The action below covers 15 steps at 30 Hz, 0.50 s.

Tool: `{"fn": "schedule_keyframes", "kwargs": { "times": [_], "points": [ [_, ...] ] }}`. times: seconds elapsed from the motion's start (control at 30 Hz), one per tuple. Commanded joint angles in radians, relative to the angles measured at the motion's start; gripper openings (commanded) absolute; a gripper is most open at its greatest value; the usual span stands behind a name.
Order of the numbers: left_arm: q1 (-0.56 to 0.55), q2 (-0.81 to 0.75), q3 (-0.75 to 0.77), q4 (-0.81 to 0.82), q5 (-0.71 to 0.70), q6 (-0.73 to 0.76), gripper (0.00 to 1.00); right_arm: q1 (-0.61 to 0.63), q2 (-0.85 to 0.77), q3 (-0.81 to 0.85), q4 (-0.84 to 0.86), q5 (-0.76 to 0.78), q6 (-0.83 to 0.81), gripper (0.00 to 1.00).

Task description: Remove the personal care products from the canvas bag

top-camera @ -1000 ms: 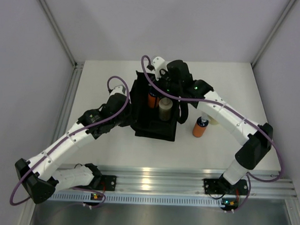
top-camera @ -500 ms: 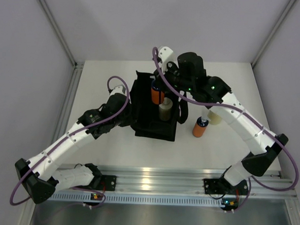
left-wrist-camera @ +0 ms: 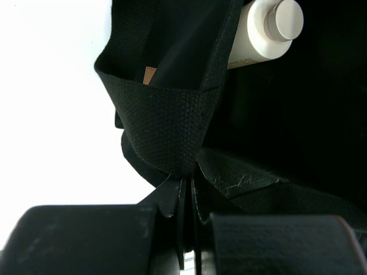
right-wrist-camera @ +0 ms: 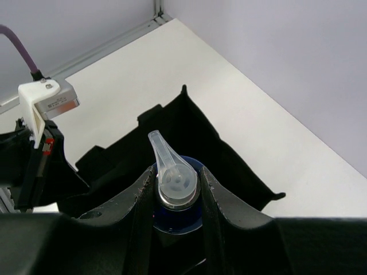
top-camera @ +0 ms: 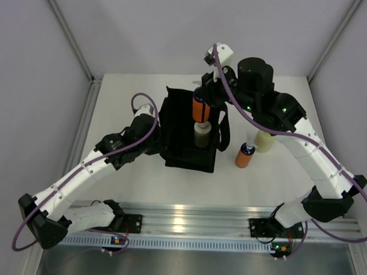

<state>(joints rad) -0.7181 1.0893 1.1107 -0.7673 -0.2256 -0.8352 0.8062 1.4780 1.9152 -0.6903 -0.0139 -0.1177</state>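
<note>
Two arms meet at the canvas bag [top-camera: 186, 152], which sits in the middle of the white table [top-camera: 118, 99]. On the left, the left gripper [left-wrist-camera: 186, 192] has its fingers pressed together on a fold of black fabric at the bag's left wall, pinching that edge. Inside the open bag a beige cylinder [top-camera: 201, 135] stands alone, its cap facing up. Directly above it and over the bag's far side, an orange bottle [top-camera: 201, 110] hangs upright in the air, clear of the rim. The right gripper [right-wrist-camera: 175, 197] is clamped on it, one finger on each side of the dark cap, with a clear nozzle poking up between them. Right of the bag, a second orange bottle [top-camera: 245, 156] stands upright on the table, just beside the bag's right wall. A yellow-green bottle [top-camera: 265, 142] stands near it, slightly farther back and partly hidden under the right arm.
</note>
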Motion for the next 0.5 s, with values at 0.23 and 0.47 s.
{"fn": "schedule_keyframes", "kwargs": {
  "times": [0.23,0.47],
  "points": [
    [0.000,-0.008,0.005,0.029,-0.004,-0.007,0.00,0.005,-0.108,0.111,0.083,0.167,0.070,0.00],
    [0.000,-0.011,-0.003,0.028,0.003,-0.012,0.00,-0.044,-0.125,0.119,0.083,0.255,0.108,0.00]
  ]
}}
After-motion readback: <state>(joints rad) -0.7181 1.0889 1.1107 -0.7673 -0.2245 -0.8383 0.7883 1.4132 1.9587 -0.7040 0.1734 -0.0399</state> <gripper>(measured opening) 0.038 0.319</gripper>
